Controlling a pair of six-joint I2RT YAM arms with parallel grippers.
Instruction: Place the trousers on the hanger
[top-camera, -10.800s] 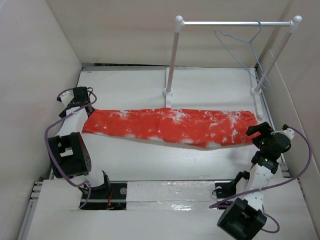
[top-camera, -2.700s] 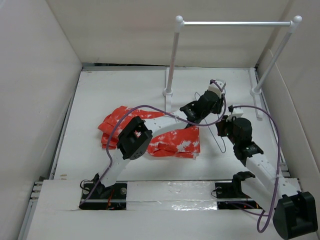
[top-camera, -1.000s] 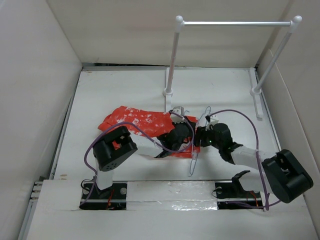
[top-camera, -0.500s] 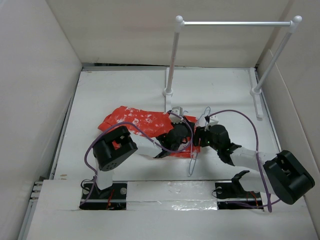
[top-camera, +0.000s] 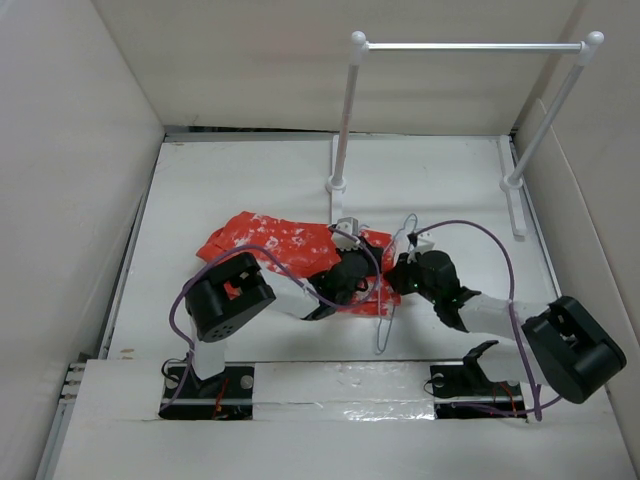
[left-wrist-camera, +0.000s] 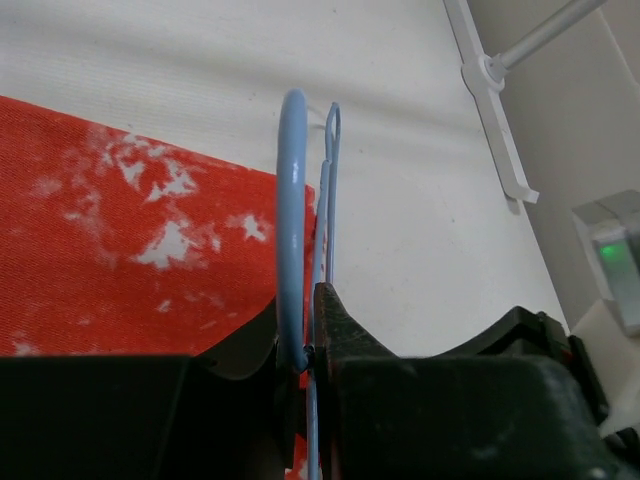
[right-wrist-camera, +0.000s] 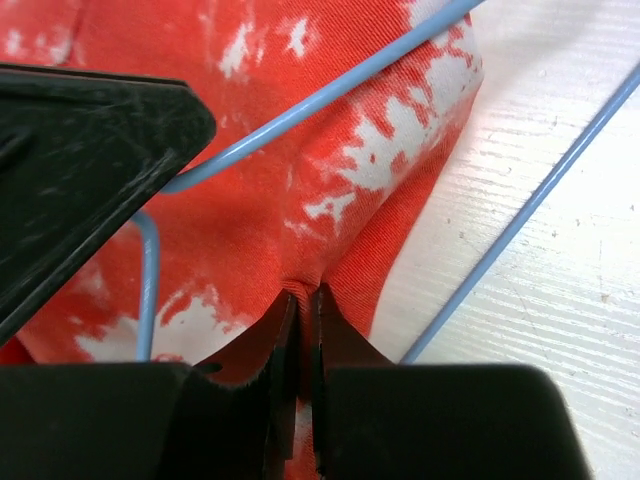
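Observation:
The red-orange trousers (top-camera: 268, 238) lie folded on the white table, left of centre. The thin blue hanger (top-camera: 384, 318) lies across their right end, its wire running toward the near edge. My left gripper (top-camera: 354, 276) is shut on the hanger (left-wrist-camera: 292, 220) wire, with the trousers (left-wrist-camera: 110, 260) just beyond to its left. My right gripper (top-camera: 399, 278) sits close to the right of it. In the right wrist view its jaws (right-wrist-camera: 303, 305) are shut on a pinched fold of the trousers (right-wrist-camera: 300, 170) near their edge, and hanger (right-wrist-camera: 330, 95) wires cross the cloth and the table.
The white two-pole rail stand (top-camera: 470, 46) rises at the back right, its feet (top-camera: 336, 186) on the table. White walls close in the table on the left, back and right. The left gripper's black finger (right-wrist-camera: 80, 160) fills the right wrist view's upper left.
My right gripper, open a moment ago, has closed on a fold of the trousers. The left gripper, now closed on the hanger, has moved well to the right.

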